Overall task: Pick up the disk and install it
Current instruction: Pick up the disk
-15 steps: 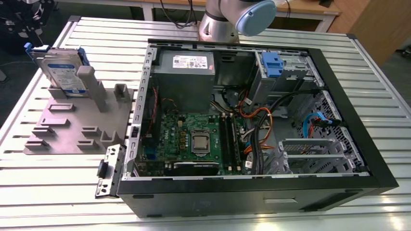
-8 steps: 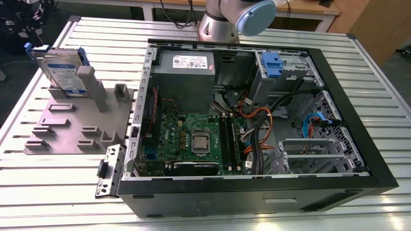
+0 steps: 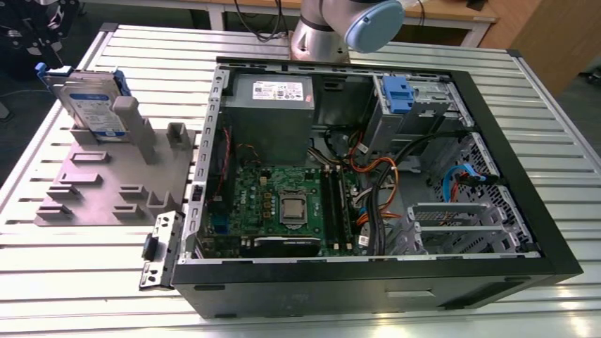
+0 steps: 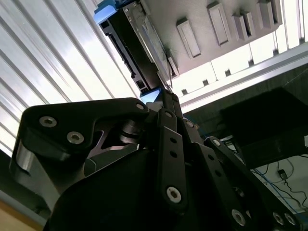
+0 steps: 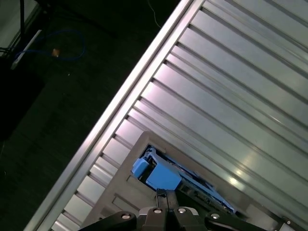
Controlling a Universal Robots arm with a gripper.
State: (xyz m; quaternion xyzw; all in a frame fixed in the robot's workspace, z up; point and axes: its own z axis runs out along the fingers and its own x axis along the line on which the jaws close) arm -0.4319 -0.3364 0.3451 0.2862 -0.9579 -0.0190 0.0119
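The disk (image 3: 94, 105) is a silver drive with a white-and-blue label in a blue bracket. It stands on edge in a slot of the grey fixture (image 3: 103, 186), at the exterior view's left, outside the computer case. In both wrist views my gripper (image 4: 166, 95) (image 5: 165, 194) hovers a little above the disk (image 4: 137, 41) (image 5: 161, 175), close to one blue end of its bracket. Its two fingers are pressed together with nothing between them, and they are not touching the disk.
An open computer case (image 3: 526, 211) lies flat on the slatted aluminium table (image 3: 526, 91). Inside it are a grey power-supply box (image 3: 272, 98), a motherboard (image 3: 281, 204) and a drive bay with a blue latch (image 3: 398, 95). The table's edge (image 5: 120, 103) runs close to the fixture.
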